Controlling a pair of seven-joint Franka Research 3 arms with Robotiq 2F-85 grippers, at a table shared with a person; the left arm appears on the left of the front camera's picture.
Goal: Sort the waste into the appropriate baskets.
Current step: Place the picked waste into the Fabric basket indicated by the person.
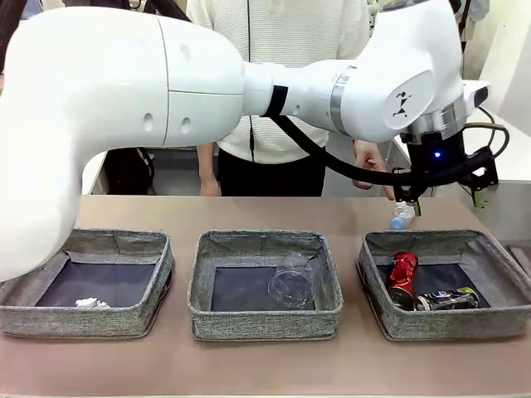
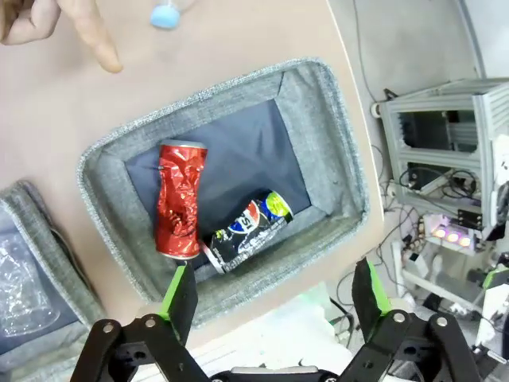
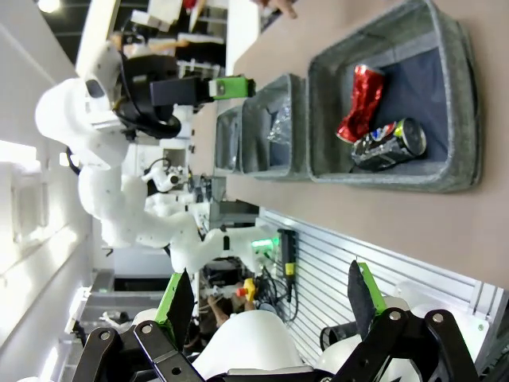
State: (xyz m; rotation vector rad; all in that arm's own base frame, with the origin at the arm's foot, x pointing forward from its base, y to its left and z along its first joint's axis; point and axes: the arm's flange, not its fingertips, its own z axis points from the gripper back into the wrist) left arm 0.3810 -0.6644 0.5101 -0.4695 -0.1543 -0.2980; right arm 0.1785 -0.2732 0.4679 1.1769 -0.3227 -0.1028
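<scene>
Three grey woven baskets sit in a row on the brown table [image 1: 249, 365], and four pieces of waste lie inside them, with a fifth on the tabletop: a crumpled white paper wad [image 1: 91, 303] in the left basket [image 1: 87, 283], a clear plastic cup [image 1: 291, 282] on its side in the middle basket [image 1: 264, 283], and two cans, a crushed red can [image 1: 403, 277] and a dark printed can [image 1: 448, 298], in the right basket [image 1: 448, 282]. The left arm reaches across the table so that the left gripper [image 2: 274, 298] hangs above the right basket with its jaws released and nothing between them; in the left wrist view the crushed red can [image 2: 180, 210] lies just ahead of one green-padded finger, and the dark printed can [image 2: 248, 231] lies ahead of the gap, touching the red can's lower end. A small clear bottle [image 1: 401, 217] with a blue cap lies on the table beyond the right basket, past the left gripper's fingers, beside a person's hand [image 1: 372, 166] that reaches down toward it. The right gripper [image 3: 270, 298] stands off the table's edge, jaws spread wide and empty, with the right basket [image 3: 398, 171] and its two cans well ahead of the fingers.
</scene>
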